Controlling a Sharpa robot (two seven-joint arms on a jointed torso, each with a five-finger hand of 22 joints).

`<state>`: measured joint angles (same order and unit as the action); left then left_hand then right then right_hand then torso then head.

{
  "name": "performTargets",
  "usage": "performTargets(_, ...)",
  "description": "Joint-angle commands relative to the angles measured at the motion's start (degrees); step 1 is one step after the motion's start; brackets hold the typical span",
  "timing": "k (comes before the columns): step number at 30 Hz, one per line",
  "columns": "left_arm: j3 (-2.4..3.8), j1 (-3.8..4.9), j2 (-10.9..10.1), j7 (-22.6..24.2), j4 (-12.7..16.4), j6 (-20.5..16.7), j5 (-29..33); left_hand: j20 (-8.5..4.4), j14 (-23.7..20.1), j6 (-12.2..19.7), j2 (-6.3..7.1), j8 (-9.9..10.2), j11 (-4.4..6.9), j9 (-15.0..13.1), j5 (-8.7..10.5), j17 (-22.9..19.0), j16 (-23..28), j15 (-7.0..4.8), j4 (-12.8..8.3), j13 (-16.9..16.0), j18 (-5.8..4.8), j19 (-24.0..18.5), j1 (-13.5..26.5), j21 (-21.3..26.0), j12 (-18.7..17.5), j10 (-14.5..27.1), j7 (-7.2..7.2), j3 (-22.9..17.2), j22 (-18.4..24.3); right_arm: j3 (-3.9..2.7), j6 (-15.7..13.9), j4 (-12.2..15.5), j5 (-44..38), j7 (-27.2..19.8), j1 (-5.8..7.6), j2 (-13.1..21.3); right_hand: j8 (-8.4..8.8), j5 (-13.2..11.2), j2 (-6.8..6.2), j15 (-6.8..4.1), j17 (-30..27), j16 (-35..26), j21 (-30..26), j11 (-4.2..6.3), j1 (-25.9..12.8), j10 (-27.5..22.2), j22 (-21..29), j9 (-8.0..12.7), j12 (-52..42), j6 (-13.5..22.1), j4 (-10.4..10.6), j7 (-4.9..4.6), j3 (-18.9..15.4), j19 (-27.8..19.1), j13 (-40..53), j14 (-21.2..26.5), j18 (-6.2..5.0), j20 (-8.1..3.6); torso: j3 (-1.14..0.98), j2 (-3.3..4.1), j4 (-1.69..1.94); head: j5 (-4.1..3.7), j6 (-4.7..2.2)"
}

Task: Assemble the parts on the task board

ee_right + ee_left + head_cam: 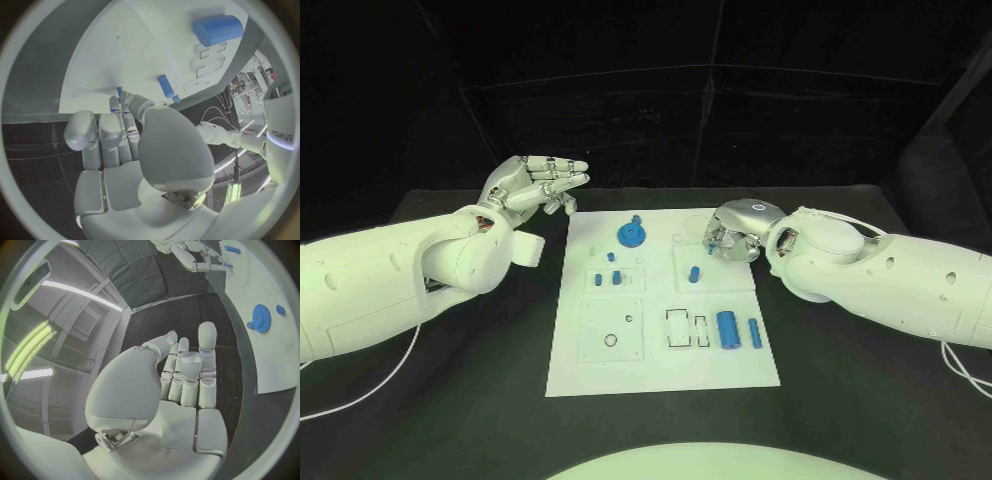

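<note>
Fingers of the right hand (734, 230) curled down over the task board (661, 370) at its two-o'clock corner, whether pinching a part I cannot tell, while the left hand (531, 185) hovered partly curled and empty at ten o'clock; apparently mid-pick, seating would follow.

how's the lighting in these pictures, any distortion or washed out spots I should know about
Head view: greenish cast, dark surroundings, the task board evenly lit and readable. Left wrist view: strong fisheye bending, bright ceiling strips beside the left hand. Right wrist view: same curvature; the right hand hides part of the board.
</note>
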<state>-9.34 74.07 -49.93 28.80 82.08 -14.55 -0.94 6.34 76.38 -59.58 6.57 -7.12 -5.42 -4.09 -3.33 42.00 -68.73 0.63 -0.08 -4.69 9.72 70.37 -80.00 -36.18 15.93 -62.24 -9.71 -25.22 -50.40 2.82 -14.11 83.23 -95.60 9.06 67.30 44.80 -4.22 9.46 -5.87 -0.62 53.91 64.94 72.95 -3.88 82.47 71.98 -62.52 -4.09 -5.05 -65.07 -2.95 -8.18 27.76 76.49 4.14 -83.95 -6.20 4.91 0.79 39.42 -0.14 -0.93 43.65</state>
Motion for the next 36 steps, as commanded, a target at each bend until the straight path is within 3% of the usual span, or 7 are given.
performTargets(1,0.04,0.08,0.0,0.1,-0.1,0.6,0.3,0.02,-0.6,-0.1,-0.38,-0.3,-0.09,0.0,-0.14,-0.1,0.3,-0.03,-0.5,-0.1,0.78,-0.6,0.0,0.2,0.3,-0.3,-0.06,0.0,0.1,-0.05,-2.6,0.9,-0.3,0.3,0.10,0.5,0.08,-0.2,-0.23,-0.33,0.1,0.2,0.3,-0.11,-0.5,0.4,-0.1,0.0,0.4,-0.4,0.0,-0.12,0.2,0.2,0.0,-1.0,0.30,0.07,0.00,0.00,-0.02,0.14,-0.04)
performTargets(6,0.04,0.09,-0.1,0.1,-0.3,0.6,0.3,0.01,-0.6,-0.1,-0.36,-0.3,-0.10,0.0,-0.15,-0.3,0.3,-0.03,-0.6,-0.1,0.77,-0.6,-0.1,0.2,0.4,-0.3,-0.08,0.0,0.1,-0.10,-3.1,3.4,0.3,0.5,0.15,2.2,0.11,-0.3,-0.36,-0.33,0.2,0.4,0.5,-0.11,-0.7,0.4,-0.3,0.0,0.4,-0.4,0.0,-0.12,0.2,0.2,0.0,-1.1,0.33,0.07,0.02,-0.04,0.10,0.14,-0.03)
performTargets(13,0.04,0.09,-0.1,0.1,-0.4,0.6,0.3,0.01,-0.6,-0.1,-0.36,-0.3,-0.10,0.0,-0.15,-0.3,0.3,-0.03,-0.6,-0.1,0.77,-0.6,-0.1,0.2,0.4,-0.3,-0.08,0.0,0.1,-0.45,-6.0,9.9,1.8,-0.1,0.42,4.6,0.14,-0.1,-0.43,-0.34,0.6,0.7,0.8,-0.08,-0.6,0.4,-0.7,0.0,0.4,-0.4,-0.2,-0.11,0.4,0.4,0.0,-1.1,0.41,0.07,-0.04,0.00,-0.03,0.71,-0.22)
performTargets(21,0.03,0.09,0.1,-0.1,-0.5,0.8,0.3,0.01,-0.6,-0.1,-0.36,-0.3,-0.10,0.0,-0.15,-0.3,0.3,-0.03,-0.6,-0.1,0.77,-0.6,-0.1,0.2,0.4,-0.3,-0.08,0.0,0.1,-0.59,-8.2,14.0,3.2,-1.7,0.52,3.5,0.19,0.2,-0.50,-0.34,0.8,1.0,1.1,-0.11,-0.6,0.4,-1.1,0.0,0.5,-0.3,-0.3,-0.14,0.7,0.5,0.0,-1.1,0.47,0.07,0.03,0.08,0.15,1.24,-0.17)
performTargets(29,0.03,0.10,0.4,-0.3,-0.6,1.0,0.8,0.00,-0.7,-0.1,-0.34,-0.4,-0.12,0.0,-0.14,-0.3,0.4,-0.02,-0.6,-0.1,0.77,-0.6,-0.1,0.3,0.4,-0.2,-0.10,0.0,0.1,-0.50,-8.0,13.6,4.0,-3.2,0.36,-0.8,0.24,0.5,-0.50,-0.32,0.8,1.1,1.2,-0.14,-0.7,0.4,-1.2,0.1,0.5,-0.3,-0.4,-0.19,0.9,0.5,0.0,-1.1,0.49,0.08,0.03,0.09,0.12,3.69,0.27)
performTargets(31,0.03,0.10,0.6,-0.3,-0.6,1.0,0.9,0.00,-0.7,-0.1,-0.34,-0.4,-0.12,0.0,-0.14,-0.3,0.4,-0.02,-0.6,-0.1,0.77,-0.6,-0.1,0.3,0.4,-0.2,-0.10,0.0,0.1,-0.36,-7.3,13.0,4.0,-3.6,0.03,-2.4,0.25,0.5,-0.49,-0.31,0.9,1.1,1.2,-0.15,-0.7,0.4,-1.2,0.1,0.5,-0.3,-0.4,-0.20,0.9,0.5,0.0,-1.1,0.48,0.08,0.05,0.07,-0.04,4.88,0.65)
performTargets(36,0.02,0.10,1.1,-0.4,-0.8,1.1,1.0,0.00,-0.7,-0.1,-0.34,-0.4,-0.12,0.0,-0.14,-0.3,0.4,-0.02,-0.6,-0.1,0.77,-0.6,-0.1,0.3,0.4,-0.2,-0.10,0.0,0.1,0.00,-6.1,12.1,4.0,-4.1,-1.31,-4.9,0.28,0.5,-0.52,-0.30,0.8,1.1,1.2,-0.17,-0.7,0.4,-1.2,0.1,0.6,-0.2,-0.5,-0.22,1.0,0.5,0.0,-1.1,0.49,0.09,0.05,0.10,0.14,5.81,1.03)
